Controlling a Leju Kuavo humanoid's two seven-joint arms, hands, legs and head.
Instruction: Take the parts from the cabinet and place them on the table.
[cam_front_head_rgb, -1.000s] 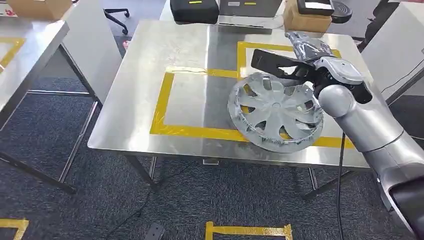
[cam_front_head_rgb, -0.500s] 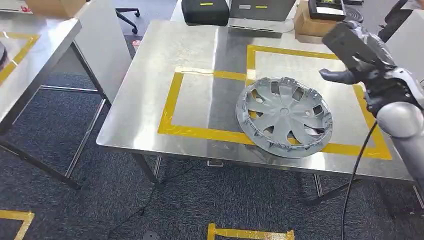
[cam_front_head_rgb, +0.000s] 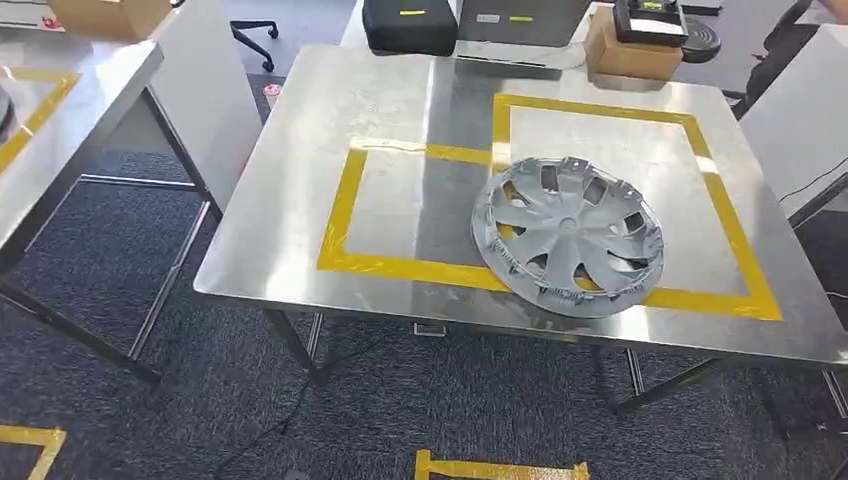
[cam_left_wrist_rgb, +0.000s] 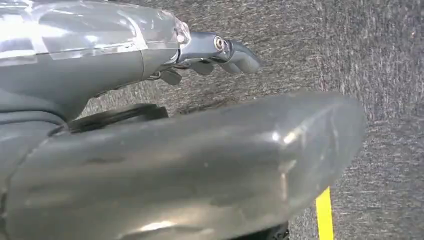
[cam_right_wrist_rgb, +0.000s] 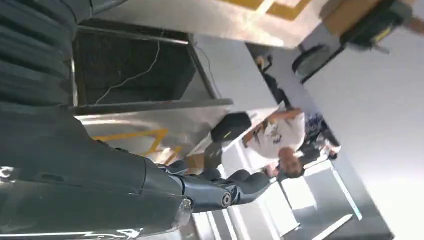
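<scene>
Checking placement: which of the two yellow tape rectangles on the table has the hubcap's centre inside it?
The larger rectangle nearer the boxes. The hubcap overlaps the smaller rectangle, but its hub lies inside the larger one.

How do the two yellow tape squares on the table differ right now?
The nearer, left tape square is smaller; the far, right tape square is larger and reaches closer to the table's back edge. The hubcap covers one corner of the left square but lies mostly inside the right one, over its near line. Both are yellow outlines that overlap near the table's middle.
</scene>
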